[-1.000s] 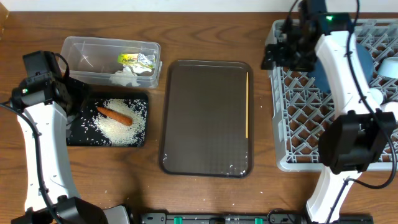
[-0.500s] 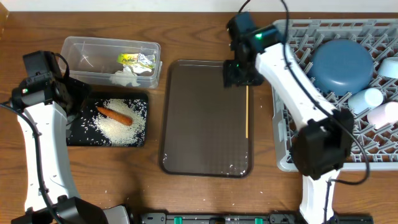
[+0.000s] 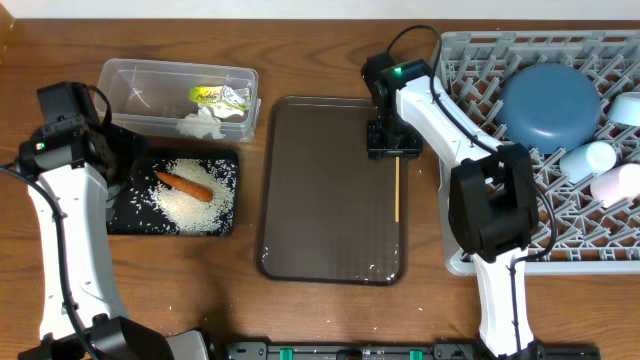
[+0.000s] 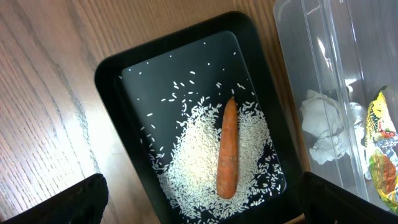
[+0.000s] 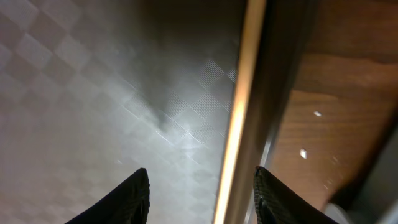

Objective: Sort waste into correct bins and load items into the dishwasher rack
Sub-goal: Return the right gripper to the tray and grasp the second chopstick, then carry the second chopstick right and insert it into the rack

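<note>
Chopsticks (image 3: 397,192) lie between the tips of my right hand (image 5: 202,186), parted and not yet clamped; loading them into the dishwasher rack (image 3: 590,235) looks like the step, so next I should squeeze and lift.

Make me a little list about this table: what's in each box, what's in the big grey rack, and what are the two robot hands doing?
clear tub: snack wrapper and paper wads
black tray: rice with a carrot on it
brown tray: a chopstick along its right edge
rack: dark-blue bowl, one cup, second cup
left gripper: open, over the black tray
right gripper: open, fingers either side of the chopstick
</note>
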You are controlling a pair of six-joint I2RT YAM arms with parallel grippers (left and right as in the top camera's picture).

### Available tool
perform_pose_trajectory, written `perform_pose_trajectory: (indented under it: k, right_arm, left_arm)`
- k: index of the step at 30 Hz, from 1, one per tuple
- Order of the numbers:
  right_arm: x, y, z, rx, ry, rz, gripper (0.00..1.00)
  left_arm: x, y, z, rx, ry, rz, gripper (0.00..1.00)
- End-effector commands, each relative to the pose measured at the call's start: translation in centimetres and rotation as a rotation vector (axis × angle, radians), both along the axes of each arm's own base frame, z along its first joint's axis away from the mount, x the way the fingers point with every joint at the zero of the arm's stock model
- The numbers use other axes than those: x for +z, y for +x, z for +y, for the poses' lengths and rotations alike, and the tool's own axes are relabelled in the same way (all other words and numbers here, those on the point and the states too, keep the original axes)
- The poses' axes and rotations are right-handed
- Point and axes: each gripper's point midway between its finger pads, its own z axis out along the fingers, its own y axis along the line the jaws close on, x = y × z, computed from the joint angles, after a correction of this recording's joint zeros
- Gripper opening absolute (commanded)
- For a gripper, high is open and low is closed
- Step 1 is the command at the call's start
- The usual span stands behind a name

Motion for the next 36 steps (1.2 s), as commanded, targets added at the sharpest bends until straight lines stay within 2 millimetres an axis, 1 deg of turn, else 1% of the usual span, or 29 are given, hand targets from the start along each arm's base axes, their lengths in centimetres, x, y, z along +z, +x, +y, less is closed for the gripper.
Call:
perform_pose_trajectory:
  k: [1, 4, 13, 16, 21, 25, 26, 30, 32, 34, 36]
  right_arm:
    - [-1.2, -0.1, 0.0, 0.003, 0.008, 0.026, 0.51]
    - [-1.8, -0.2, 0.0, 0.002, 0.01, 0.039, 0.51]
    - [-2.4, -0.6, -0.2, 0.004, 0.005, 0.052, 0.52]
    - [-3.1, -0.9, -0.4, 0.006, 0.004, 0.058, 0.52]
    - [-3.6, -1.0, -0.2, 0.016, 0.017, 0.059, 0.51]
    - [-3.6, -0.9, 0.7, 0.013, 0.066, 0.059, 0.1]
    - [-3.6, -0.9, 0.8, 0.013, 0.073, 0.058, 0.01]
    - [-3.2, -0.6, 1.2, 0.013, 0.094, 0.045, 0.01]
    - [-2.2, -0.2, 1.3, 0.017, 0.107, 0.025, 0.01]
    - [-0.6, 0.3, 1.7, 0.035, 0.153, 0.002, 0.01]
    - [2.2, 1.2, 1.9, 0.047, 0.207, -0.048, 0.01]
  left_arm:
    - [-0.2, -0.2, 0.3, 0.006, 0.007, 0.016, 0.98]
    - [-0.2, -0.2, 0.3, 0.006, 0.007, 0.016, 0.98]
    - [-0.2, -0.2, 0.3, 0.006, 0.007, 0.016, 0.98]
    - [-0.2, -0.2, 0.3, 0.007, 0.007, 0.016, 0.98]
    - [-0.2, -0.2, 0.3, 0.006, 0.007, 0.016, 0.98]
    - [-0.2, -0.2, 0.3, 0.007, 0.007, 0.016, 0.98]
    - [-0.2, -0.2, 0.3, 0.006, 0.007, 0.016, 0.98]
    - [-0.2, -0.2, 0.3, 0.006, 0.007, 0.016, 0.98]
    - [-0.2, -0.2, 0.3, 0.006, 0.007, 0.016, 0.98]
    - [-0.2, -0.2, 0.3, 0.006, 0.007, 0.016, 0.98]
    - [-0.2, -0.2, 0.3, 0.006, 0.007, 0.016, 0.98]
